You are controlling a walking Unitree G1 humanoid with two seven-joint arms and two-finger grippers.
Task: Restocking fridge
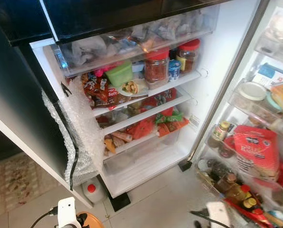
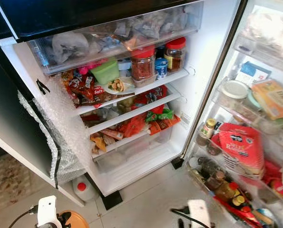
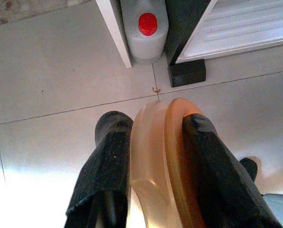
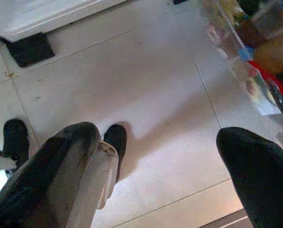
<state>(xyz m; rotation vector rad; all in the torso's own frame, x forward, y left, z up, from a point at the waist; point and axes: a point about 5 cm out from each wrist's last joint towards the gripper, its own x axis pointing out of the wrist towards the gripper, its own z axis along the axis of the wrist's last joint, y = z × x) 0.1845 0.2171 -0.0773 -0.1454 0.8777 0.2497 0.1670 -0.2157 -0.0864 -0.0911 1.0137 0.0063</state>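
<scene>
Left wrist view, left gripper [image 3: 153, 156] pinching orange plate [image 3: 172, 161], right gripper [image 4: 165, 161] spread

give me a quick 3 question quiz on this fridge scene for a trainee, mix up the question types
1. True or false: the fridge door stands open.
2. Multiple choice: what do the left gripper's fingers press on? A) a glass jar B) an orange and cream plastic piece C) a bottle
3. Fill in: the white jug on the floor by the fridge has a ___ cap.

Key
1. True. The shelves and door racks are both exposed.
2. B. The left wrist view shows the two black fingers closed on the orange and cream plastic piece above the tiles.
3. Red.

The right gripper hangs open over the floor tiles, holding nothing.
</scene>
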